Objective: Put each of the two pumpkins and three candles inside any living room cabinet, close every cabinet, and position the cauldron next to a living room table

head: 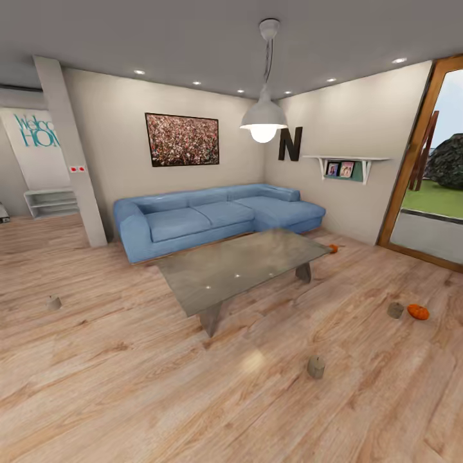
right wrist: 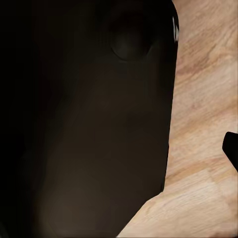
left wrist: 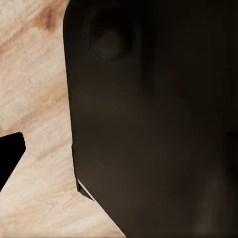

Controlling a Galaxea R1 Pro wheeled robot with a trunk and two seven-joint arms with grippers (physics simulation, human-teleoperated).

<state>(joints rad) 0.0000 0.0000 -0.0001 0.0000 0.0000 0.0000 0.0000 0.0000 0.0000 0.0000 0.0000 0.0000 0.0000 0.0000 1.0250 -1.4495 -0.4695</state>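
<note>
- Dark robot body panel (left wrist: 148, 124) blocking both wrist cameras; pincer spread impossible to tell.
- Nearest: stubby grey-beige candle (head: 316, 366) on plank floor (head: 128, 386).
- Further candles (head: 395, 310) (head: 54, 303); ribbed orange pumpkins (head: 418, 312) (head: 332, 248).
- Best approached squarely, stopping short.
- Glass coffee table (head: 238, 267), blue corner sofa (head: 212, 218) beyond.

Glossy pale wood-plank floor (head: 128, 386); smooth, reflective glass-topped surface (head: 238, 267); matt blue cloth sofa (head: 212, 215); ribbed orange pumpkins (head: 418, 312)

The wood-plank floor (head: 128, 386) carries three candles (head: 316, 366) (head: 395, 310) (head: 54, 303) and two pumpkins (head: 418, 312) (head: 332, 248) — one pumpkin beside a candle — around the glass-topped coffee table (head: 244, 267).
</note>
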